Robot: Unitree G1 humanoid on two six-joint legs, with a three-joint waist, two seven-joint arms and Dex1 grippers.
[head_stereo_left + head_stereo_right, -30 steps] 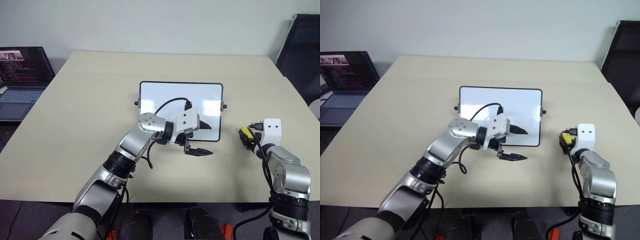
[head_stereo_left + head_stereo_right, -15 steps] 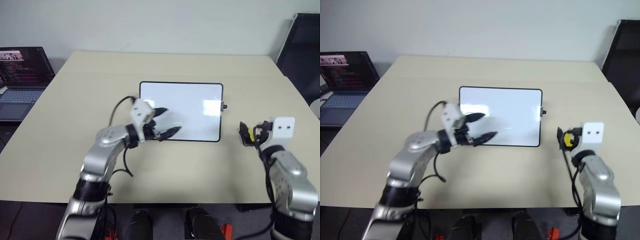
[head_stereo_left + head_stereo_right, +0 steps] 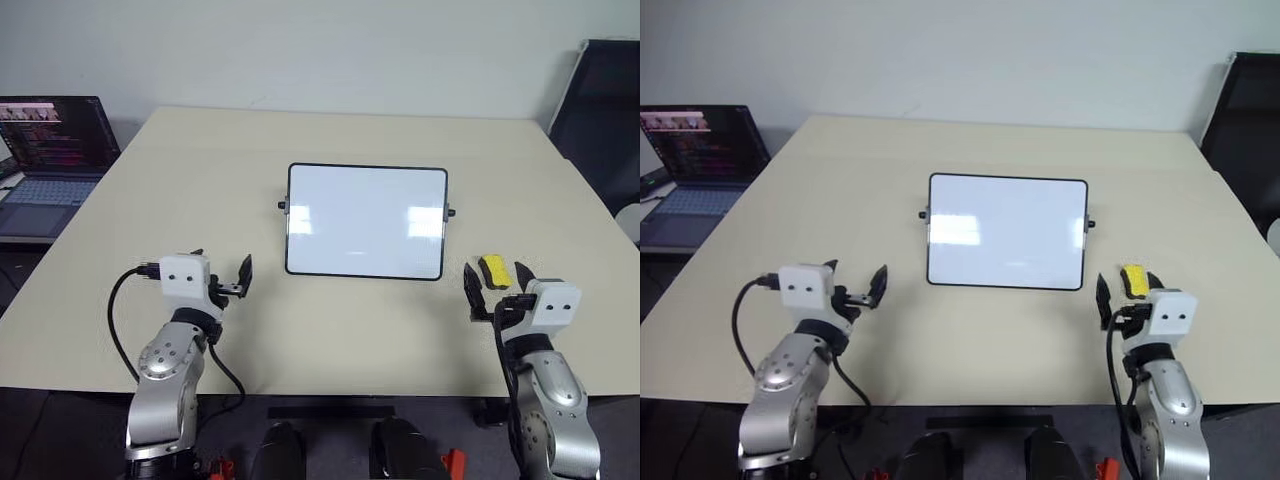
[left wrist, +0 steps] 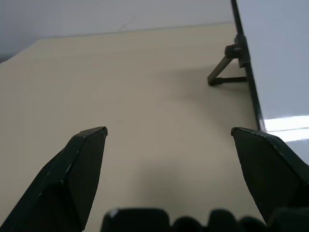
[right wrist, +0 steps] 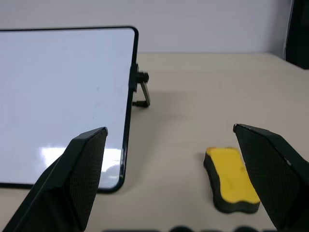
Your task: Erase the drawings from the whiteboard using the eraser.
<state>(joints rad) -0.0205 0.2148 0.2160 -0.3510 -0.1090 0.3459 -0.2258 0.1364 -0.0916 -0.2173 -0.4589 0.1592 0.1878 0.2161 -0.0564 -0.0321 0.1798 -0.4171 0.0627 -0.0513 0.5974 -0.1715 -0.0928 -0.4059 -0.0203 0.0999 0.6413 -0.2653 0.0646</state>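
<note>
Right now your whiteboard (image 3: 366,221) sits at the centre of the frame on the beige table (image 3: 180,190), propped on its small side stand, and its white face reads blank, with no marker strokes that you can make out. Your eraser (image 3: 492,269) lies flat on the table in the lower right of the frame, yellow side up, just beside the board's lower right corner and apart from it. Your right gripper (image 3: 497,289) hangs low at the lower right with its two black fingers spread wide and nothing between them; in the head view the eraser shows between the two fingers, a little beyond the tips, and in the right wrist view it sits near one finger, untouched. Your left gripper (image 3: 222,275) is at the lower left of the frame, well apart from the board, and its fingers (image 4: 79,169) are likewise spread wide over bare table, holding nothing; the board's left edge and side knob run close to one fingertip in the left wrist view. At the far left edge you have an open laptop (image 3: 45,150) with its screen lit.
</note>
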